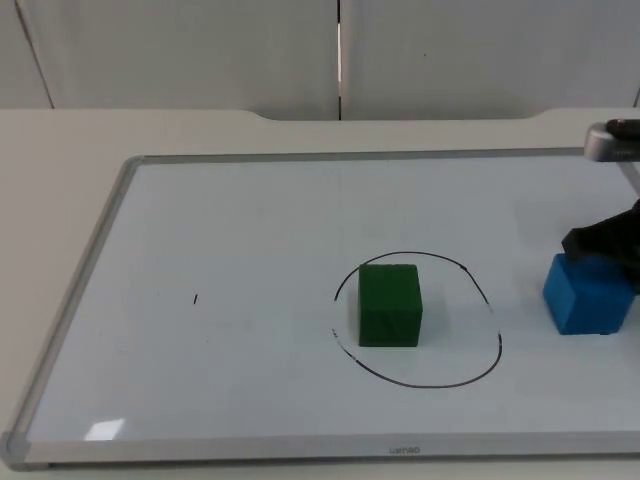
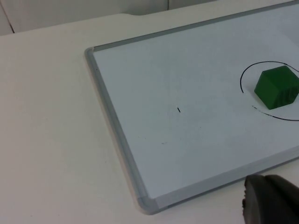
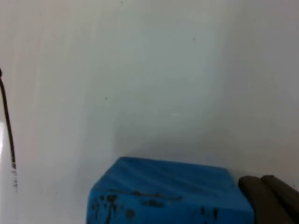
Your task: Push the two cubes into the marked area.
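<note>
— Where do the cubes sit, taking the drawn black ring [image 1: 418,320] on the smooth, metal-framed whiteboard [image 1: 250,250] as the landmark?
— The matte green cube [image 1: 389,304] stands inside it. The blue cube [image 1: 588,293], scuffed with dark flecks, lies outside, well apart.
— And the grippers?
— The right gripper [image 1: 608,243] touches the blue cube's far side; the left gripper [image 2: 271,203] waits off the board's corner. Neither's jaws are parted.

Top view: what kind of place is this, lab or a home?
Likely a lab test bench. A framed whiteboard lies flat on a plain table with a hand-drawn circle around a green cube; the right gripper is at a blue cube; a grey partition stands behind.
</note>
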Controlling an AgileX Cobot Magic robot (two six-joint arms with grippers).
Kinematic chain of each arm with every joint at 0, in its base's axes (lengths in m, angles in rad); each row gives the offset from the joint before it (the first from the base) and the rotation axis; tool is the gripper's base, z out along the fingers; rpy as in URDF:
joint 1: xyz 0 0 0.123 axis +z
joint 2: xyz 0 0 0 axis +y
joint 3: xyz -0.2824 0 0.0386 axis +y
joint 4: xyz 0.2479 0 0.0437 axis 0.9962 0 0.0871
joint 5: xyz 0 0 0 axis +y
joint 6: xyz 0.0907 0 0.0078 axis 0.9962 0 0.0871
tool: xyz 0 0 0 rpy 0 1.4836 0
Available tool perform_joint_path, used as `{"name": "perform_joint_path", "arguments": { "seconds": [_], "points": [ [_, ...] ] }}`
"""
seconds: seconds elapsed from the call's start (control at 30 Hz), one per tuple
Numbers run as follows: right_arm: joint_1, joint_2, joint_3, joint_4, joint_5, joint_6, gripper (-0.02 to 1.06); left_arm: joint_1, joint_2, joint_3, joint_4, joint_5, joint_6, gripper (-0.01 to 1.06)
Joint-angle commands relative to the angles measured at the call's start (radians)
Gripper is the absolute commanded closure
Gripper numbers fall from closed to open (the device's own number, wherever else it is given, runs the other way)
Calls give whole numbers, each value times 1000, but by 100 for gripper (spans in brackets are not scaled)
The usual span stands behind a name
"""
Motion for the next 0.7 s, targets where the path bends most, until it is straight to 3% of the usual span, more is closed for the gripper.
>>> {"name": "perform_joint_path", "arguments": {
  "seconds": [0.0, 0.23, 0.67],
  "points": [
    [5, 0, -4, 28, 4, 1, 104, 3, -4, 5, -9, 4, 2, 105],
    [8, 0, -4, 33, 60, 1, 104, 3, -4, 5, -9, 4, 2, 105],
    [27, 0, -4, 107, 65, 1, 104, 3, -4, 5, -9, 4, 2, 105]
  ]
}}
